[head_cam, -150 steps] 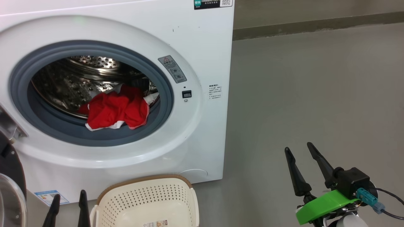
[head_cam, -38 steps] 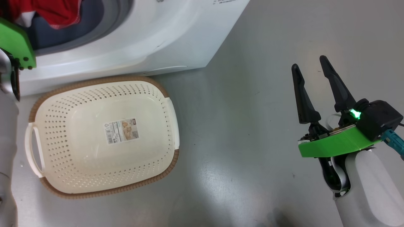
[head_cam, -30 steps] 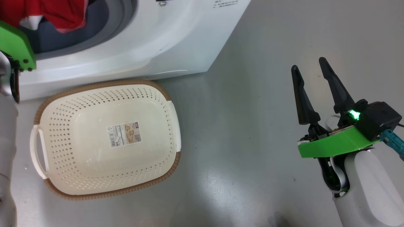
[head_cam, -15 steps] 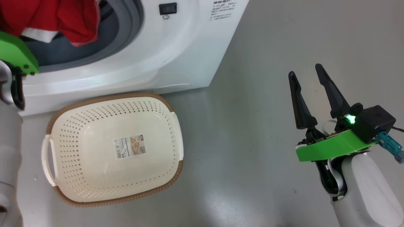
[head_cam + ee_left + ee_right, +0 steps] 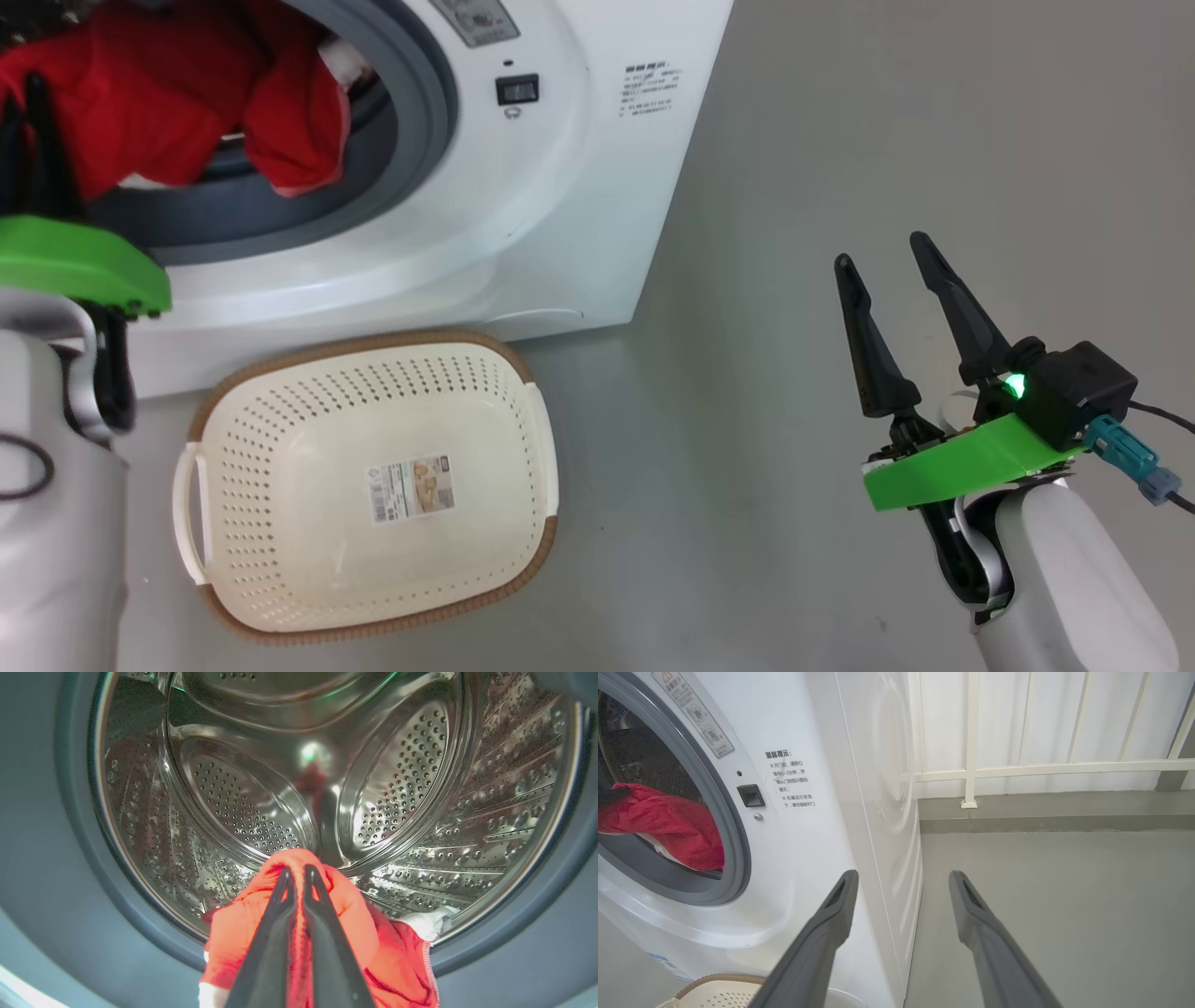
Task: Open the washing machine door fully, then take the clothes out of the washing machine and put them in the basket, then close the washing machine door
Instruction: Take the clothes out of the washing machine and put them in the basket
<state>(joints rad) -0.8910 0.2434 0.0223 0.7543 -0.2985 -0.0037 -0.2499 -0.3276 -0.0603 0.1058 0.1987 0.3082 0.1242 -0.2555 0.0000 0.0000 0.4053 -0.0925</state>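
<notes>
The white washing machine (image 5: 560, 187) stands with its mouth uncovered; its door is out of view. Red clothes (image 5: 168, 103) with white parts bunch at the grey rubber ring (image 5: 411, 140). My left gripper (image 5: 298, 870) is shut on the clothes (image 5: 345, 924) at the drum's (image 5: 243, 802) front lip, and its dark fingers also rise in the head view (image 5: 23, 98). The cream basket (image 5: 233, 523) sits on the floor in front of the machine, holding nothing. My right gripper (image 5: 882, 252) hangs open over bare floor to the right, its fingers spread in its wrist view (image 5: 902, 877).
Grey floor (image 5: 840, 140) stretches right of the machine. A white railing (image 5: 1041, 767) and a low kerb run behind it. My pale left forearm (image 5: 47, 523) stands just left of the basket.
The head camera has tilted down, so the whole picture slid up. Since five seconds ago the left gripper has reached into the mouth and shut on the clothes. The right gripper has moved but is still open.
</notes>
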